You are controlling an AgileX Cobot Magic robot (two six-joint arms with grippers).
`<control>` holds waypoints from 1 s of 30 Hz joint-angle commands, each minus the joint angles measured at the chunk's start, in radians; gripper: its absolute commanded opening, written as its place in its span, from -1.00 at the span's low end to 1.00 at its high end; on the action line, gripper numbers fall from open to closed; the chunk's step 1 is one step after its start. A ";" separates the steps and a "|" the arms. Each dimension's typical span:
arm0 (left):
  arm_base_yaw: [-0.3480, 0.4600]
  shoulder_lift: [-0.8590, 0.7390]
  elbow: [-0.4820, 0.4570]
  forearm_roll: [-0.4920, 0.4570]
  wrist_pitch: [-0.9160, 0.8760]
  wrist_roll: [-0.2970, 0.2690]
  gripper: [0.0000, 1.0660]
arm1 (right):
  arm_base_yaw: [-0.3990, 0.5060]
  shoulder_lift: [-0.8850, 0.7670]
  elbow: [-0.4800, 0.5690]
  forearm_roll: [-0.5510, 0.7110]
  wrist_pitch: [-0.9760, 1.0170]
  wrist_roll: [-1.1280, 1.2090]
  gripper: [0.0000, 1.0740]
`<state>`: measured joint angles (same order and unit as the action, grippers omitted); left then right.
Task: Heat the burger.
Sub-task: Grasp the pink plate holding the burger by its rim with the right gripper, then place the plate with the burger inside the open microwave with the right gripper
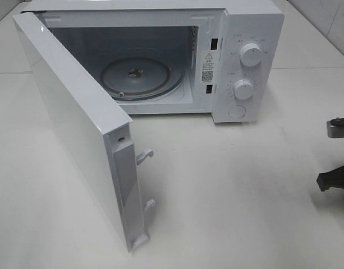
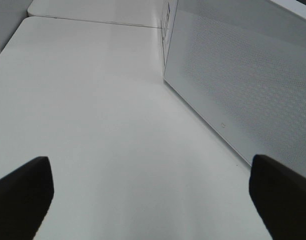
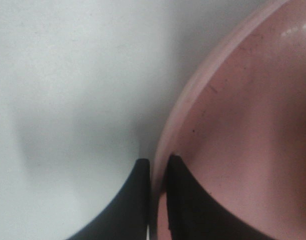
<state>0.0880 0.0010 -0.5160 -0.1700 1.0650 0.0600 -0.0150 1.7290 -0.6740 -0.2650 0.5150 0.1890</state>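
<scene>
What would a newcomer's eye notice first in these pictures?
The white microwave stands at the back of the table, its door swung wide open to the left, glass turntable bare inside. In the right wrist view, the right gripper pinches the rim of a pink plate.

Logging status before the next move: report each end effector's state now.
Left end effector: open, holding nothing.
Right end effector: closed on the rim of the pink plate.
</scene>
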 commanded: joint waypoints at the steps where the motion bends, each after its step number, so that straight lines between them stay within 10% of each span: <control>1: 0.001 -0.001 0.000 -0.010 0.004 0.000 0.88 | 0.040 -0.006 0.010 -0.003 0.020 0.024 -1.00; 30: 0.001 -0.001 0.000 -0.010 0.004 0.000 0.88 | 0.194 -0.006 0.010 -0.218 0.124 0.252 -1.00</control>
<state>0.0880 0.0010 -0.5160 -0.1700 1.0650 0.0600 0.1780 1.7270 -0.6690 -0.4630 0.6200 0.4280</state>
